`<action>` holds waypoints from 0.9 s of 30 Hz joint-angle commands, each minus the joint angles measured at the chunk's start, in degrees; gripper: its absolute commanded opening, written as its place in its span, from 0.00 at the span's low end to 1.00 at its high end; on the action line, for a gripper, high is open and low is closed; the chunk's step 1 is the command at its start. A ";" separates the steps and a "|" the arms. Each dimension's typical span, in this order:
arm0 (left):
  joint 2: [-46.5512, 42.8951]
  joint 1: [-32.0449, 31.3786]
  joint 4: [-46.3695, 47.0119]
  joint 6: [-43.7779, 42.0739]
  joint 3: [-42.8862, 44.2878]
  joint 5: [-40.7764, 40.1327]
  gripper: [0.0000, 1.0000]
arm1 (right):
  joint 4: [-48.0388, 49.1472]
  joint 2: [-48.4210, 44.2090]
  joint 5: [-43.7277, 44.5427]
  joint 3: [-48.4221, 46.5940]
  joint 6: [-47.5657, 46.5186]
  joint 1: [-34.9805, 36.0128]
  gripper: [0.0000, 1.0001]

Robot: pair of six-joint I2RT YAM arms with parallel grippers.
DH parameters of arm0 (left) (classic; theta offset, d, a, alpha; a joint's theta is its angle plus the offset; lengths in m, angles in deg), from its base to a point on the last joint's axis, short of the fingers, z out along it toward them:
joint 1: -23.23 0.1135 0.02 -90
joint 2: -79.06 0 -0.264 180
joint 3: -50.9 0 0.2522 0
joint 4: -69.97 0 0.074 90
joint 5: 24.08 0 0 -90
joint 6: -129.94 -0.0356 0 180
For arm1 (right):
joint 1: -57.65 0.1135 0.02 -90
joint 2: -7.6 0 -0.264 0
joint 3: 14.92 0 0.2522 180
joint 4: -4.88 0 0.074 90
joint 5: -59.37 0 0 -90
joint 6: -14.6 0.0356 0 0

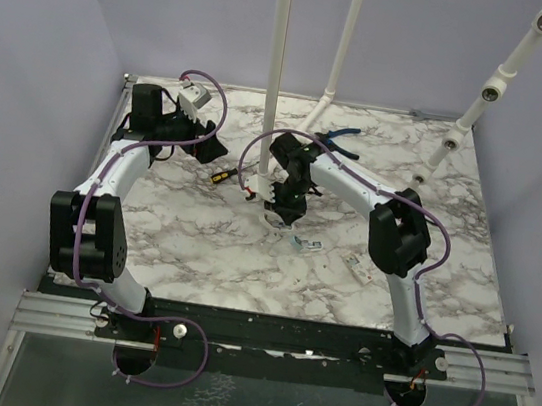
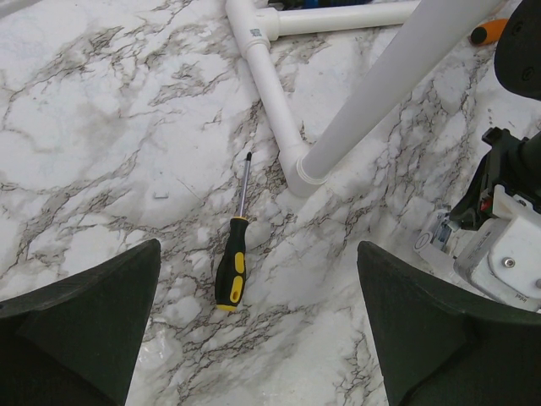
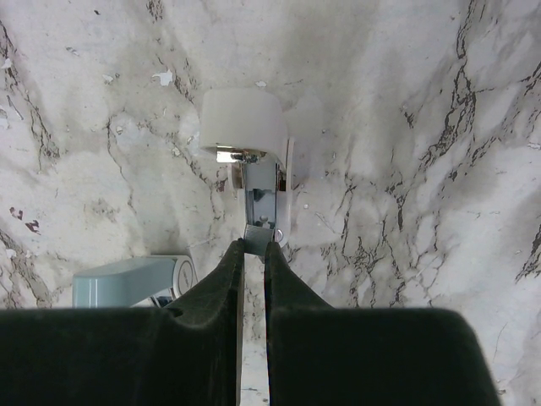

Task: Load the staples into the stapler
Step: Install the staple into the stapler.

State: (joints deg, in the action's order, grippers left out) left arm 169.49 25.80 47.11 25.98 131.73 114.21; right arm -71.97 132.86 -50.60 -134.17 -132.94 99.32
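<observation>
The stapler point(image 3: 245, 127) lies on the marble table with its pale body away from me and its silvery inner channel point(image 3: 262, 190) bared. My right gripper point(image 3: 254, 247) is shut on the metal tab at the near end of that channel. A pale blue-green part point(image 3: 127, 279) with a round end lies just left of the fingers. From above, the right gripper point(image 1: 280, 209) hangs over the stapler point(image 1: 285, 223) mid-table. Staples do not show clearly; small pale bits point(image 1: 310, 245) lie to its right. My left gripper point(image 2: 258, 338) stands open above bare marble, at the back left point(image 1: 213, 149).
A yellow-and-black screwdriver point(image 2: 232, 271) lies between the left fingers' reach. The white pipe frame point(image 2: 270, 93) stands on the table behind it. An orange-handled screwdriver point(image 2: 489, 32) and blue-handled pliers point(image 1: 340, 140) lie at the back.
</observation>
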 commanded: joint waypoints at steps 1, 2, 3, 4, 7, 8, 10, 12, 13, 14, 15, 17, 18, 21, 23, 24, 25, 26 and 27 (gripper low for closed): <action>-1.40 0.42 0.01 -0.39 -0.54 0.65 0.99 | -0.42 -0.62 0.13 -1.58 -0.29 0.17 0.07; -1.30 0.44 -0.03 -0.45 -0.60 0.66 0.99 | -0.49 -0.44 0.33 -1.73 -0.29 0.17 0.07; -1.31 0.50 -0.04 -0.41 -0.62 0.66 0.99 | -0.51 -0.23 0.48 -1.79 -0.23 0.17 0.07; -1.26 0.52 -0.02 -0.45 -0.67 0.71 0.99 | -0.44 -0.07 0.46 -1.88 -0.11 0.17 0.07; -1.14 0.56 -0.04 -0.52 -0.71 0.88 0.99 | -0.17 0.08 0.26 -1.84 0.02 0.19 0.07; -1.09 0.55 -0.04 -0.54 -0.64 0.77 0.99 | -0.07 0.20 0.28 -1.89 0.05 0.17 0.07; -0.97 0.56 0.01 -0.54 -0.58 0.93 0.99 | 0.07 0.40 0.45 -1.95 0.06 0.22 0.07; -0.96 0.53 -0.04 -0.55 -0.54 1.02 0.99 | -0.03 0.60 0.48 -2.00 -0.09 0.17 0.07; -0.88 0.51 -0.04 -0.55 -0.53 1.02 0.99 | -0.05 0.68 0.38 -2.05 -0.21 0.17 0.07; -0.87 0.56 -0.02 -0.49 -0.53 1.06 0.99 | -0.10 0.77 0.45 -2.03 -0.21 0.19 0.07; -0.87 0.58 -0.03 -0.50 -0.53 1.02 0.99 | -0.21 0.90 0.30 -2.05 -0.35 0.18 0.07; -0.79 0.54 0.02 -0.55 -0.53 1.01 0.99 | -0.28 1.03 0.20 -2.10 -0.47 0.21 0.07; -0.72 0.51 -0.01 -0.62 -0.53 1.01 0.99 | -0.28 1.12 0.26 -2.13 -0.54 0.18 0.07; -0.52 0.55 -0.03 -0.56 -0.46 1.15 0.99 | -0.19 1.46 0.28 -2.15 -0.58 0.22 0.07; -0.49 0.54 0.01 -0.63 -0.45 1.23 0.99 | -0.03 1.69 0.35 -2.19 -0.64 0.24 0.07; -0.45 0.59 -0.02 -0.62 -0.45 1.23 0.99 | -0.02 1.77 0.47 -2.25 -0.71 0.19 0.07; -0.50 0.60 -0.04 -0.63 -0.45 1.27 0.99 | -0.02 1.84 0.62 -2.24 -0.75 0.25 0.07; -0.47 0.62 -0.04 -0.59 -0.50 1.28 0.99 | 0.04 1.99 0.73 -2.24 -0.88 0.23 0.07; -0.49 0.61 0.03 -0.63 -0.53 1.31 0.99 | -0.01 2.03 0.71 -2.19 -0.95 0.17 0.07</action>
State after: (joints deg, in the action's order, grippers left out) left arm 169.49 25.91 47.11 25.76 131.73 114.27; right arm -71.91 133.21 -50.56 -134.72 -132.94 99.32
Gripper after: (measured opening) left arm 0.988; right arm 0.099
